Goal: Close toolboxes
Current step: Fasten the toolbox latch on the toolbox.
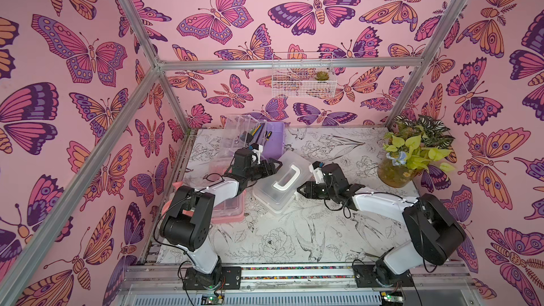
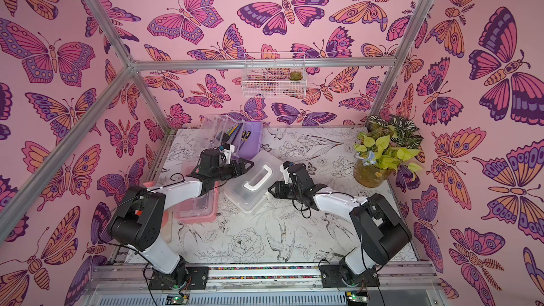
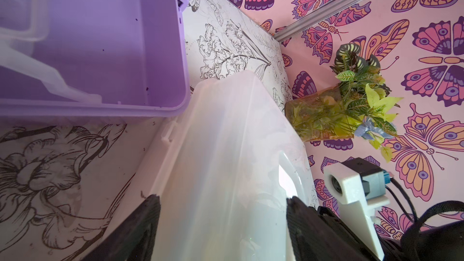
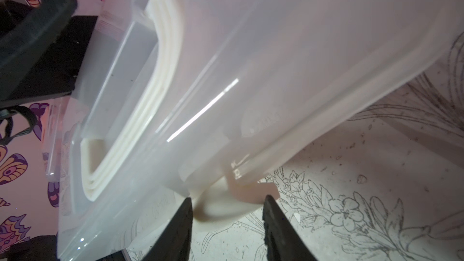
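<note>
The white toolbox (image 1: 281,185) lies askew mid-table with its clear lid down and its white handle (image 1: 284,178) on top. My left gripper (image 1: 276,165) stands open at its far left end, and the left wrist view shows the box (image 3: 226,151) filling the space between the wide-set fingers (image 3: 143,224). My right gripper (image 1: 299,192) is open at the near right side, its tips (image 4: 227,204) either side of the white latch (image 4: 241,197). The purple toolbox (image 1: 273,139) stands open at the back, its clear lid (image 1: 235,130) raised. The pink toolbox (image 1: 231,214) lies partly under my left arm.
A potted plant (image 1: 412,154) stands at the back right corner. A white wire basket (image 1: 303,76) hangs on the back wall. Tools (image 1: 256,132) stick up from the purple box. The floral table (image 1: 279,242) runs to the front rail.
</note>
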### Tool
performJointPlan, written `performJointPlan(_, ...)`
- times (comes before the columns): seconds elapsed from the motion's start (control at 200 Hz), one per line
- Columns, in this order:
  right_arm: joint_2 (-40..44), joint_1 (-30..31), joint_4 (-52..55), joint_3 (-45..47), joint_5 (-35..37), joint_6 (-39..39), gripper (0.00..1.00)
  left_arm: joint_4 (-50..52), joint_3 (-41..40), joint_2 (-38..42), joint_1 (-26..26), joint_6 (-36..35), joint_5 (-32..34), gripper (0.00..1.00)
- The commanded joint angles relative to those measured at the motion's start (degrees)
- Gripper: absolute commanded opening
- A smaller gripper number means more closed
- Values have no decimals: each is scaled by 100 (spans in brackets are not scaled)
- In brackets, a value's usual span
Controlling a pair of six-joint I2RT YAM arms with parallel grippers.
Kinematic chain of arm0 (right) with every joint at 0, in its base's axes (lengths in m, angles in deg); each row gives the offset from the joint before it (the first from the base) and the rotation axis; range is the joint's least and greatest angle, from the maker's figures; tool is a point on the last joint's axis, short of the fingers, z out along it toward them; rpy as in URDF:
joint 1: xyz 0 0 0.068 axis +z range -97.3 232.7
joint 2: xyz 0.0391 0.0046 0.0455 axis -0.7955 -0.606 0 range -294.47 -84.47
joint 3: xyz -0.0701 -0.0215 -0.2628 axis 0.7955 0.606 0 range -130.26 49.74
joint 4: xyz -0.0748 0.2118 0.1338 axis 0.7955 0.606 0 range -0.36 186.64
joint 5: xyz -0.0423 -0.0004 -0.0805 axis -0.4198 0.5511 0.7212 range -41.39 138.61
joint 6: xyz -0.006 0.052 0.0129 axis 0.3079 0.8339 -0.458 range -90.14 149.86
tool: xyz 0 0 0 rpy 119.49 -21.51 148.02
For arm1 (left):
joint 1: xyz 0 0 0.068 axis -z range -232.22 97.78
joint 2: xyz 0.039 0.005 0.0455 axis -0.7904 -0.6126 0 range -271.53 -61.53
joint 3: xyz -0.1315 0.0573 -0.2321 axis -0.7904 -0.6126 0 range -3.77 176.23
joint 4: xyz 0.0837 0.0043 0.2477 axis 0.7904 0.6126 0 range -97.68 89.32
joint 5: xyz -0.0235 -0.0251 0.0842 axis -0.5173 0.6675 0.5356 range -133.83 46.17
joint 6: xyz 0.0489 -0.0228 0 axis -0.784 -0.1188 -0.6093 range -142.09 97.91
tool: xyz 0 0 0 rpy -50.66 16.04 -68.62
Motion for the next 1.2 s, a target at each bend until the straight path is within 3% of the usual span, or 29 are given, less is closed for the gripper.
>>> performJointPlan(0.0,-350,70,-753,60,-191,148,46,929,-433,-393,287,212,-476,79)
performJointPlan(0.566,-716,74,-2357,308,-433,462,45,826,-445,-830,760,376,-737,77)
performJointPlan(0.926,-486,89,-1782,191,0,222,46,793,-539,-629,853,473,-702,77)
performJointPlan(1.197,-360,31,-1472,76,-75,120,50,772,-429,-455,850,625,-654,78)
